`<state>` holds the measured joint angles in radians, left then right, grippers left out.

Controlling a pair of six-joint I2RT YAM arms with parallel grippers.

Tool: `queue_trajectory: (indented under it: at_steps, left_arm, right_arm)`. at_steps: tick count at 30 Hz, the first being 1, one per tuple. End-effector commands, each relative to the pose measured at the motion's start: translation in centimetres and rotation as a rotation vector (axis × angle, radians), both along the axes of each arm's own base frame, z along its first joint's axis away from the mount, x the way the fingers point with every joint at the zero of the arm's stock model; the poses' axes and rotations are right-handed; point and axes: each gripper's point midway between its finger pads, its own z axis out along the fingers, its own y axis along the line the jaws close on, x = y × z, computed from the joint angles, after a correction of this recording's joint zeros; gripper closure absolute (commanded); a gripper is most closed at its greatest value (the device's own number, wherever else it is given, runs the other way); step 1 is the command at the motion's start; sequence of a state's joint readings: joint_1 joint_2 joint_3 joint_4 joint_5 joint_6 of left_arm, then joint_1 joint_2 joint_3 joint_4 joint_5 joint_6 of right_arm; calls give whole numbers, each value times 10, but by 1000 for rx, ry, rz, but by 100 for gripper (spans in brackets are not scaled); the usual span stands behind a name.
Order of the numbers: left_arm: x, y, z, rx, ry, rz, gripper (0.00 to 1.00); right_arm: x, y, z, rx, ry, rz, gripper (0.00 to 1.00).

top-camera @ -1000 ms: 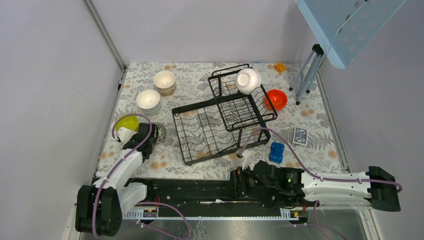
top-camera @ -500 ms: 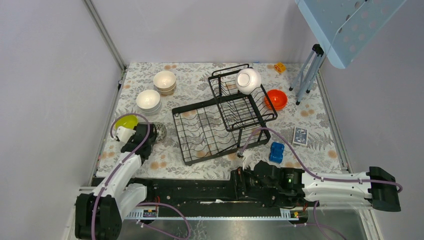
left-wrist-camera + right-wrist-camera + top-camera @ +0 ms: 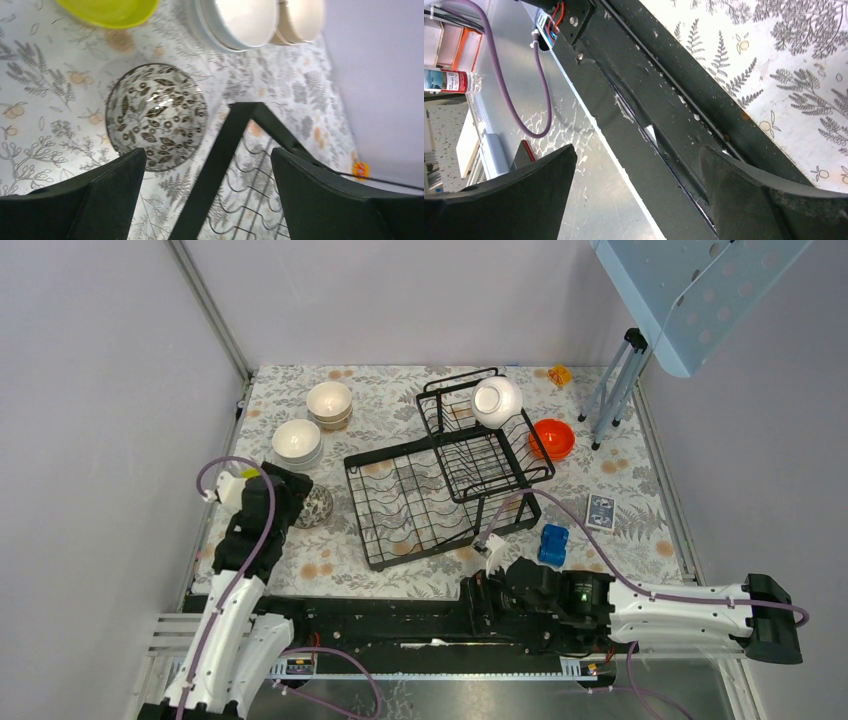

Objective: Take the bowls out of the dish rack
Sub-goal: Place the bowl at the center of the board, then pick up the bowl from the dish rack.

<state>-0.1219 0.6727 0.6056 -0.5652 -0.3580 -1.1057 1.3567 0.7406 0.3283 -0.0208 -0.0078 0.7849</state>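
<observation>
The black dish rack (image 3: 410, 502) stands mid-table, and one white bowl (image 3: 497, 400) lies tilted in its raised upper basket (image 3: 480, 445). Left of it on the cloth sit a cream bowl stack (image 3: 329, 403), a white bowl stack (image 3: 297, 442) and a dark-patterned bowl (image 3: 316, 507). An orange bowl (image 3: 552, 438) sits to the rack's right. My left gripper (image 3: 208, 150) hangs open and empty above the dark-patterned bowl (image 3: 156, 116), left of the rack, with a yellow-green bowl (image 3: 107, 11) beyond. My right gripper (image 3: 638, 147) is open and empty over the base rail.
A blue toy block (image 3: 552, 543) and a small card box (image 3: 600, 511) lie right of the rack's front. A yellow-orange toy (image 3: 560, 374) and tripod legs (image 3: 612, 395) stand at the back right. Walls close in on both sides.
My left gripper has opened, let go of the dark-patterned bowl and risen above it; the arm now covers the yellow-green bowl in the top view. The right arm has barely moved.
</observation>
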Motion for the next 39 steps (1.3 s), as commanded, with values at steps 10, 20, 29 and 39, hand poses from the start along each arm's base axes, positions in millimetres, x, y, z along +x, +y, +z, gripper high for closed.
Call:
queue_trajectory:
  at_steps: [10, 20, 29, 39]
  left_arm:
    - [8, -42, 106, 114, -224, -345, 1]
    - [11, -143, 184, 281, -417, -591, 1]
    - [0, -209, 246, 267, -687, -791, 1]
    - [7, -280, 284, 190, -852, -994, 1]
  right_arm:
    - [29, 9, 55, -39, -199, -33, 0]
    - [58, 6, 105, 11, -364, -131, 0]
    - [72, -2, 188, 38, -505, -150, 0]
    - [127, -22, 326, 185, -828, -447, 0]
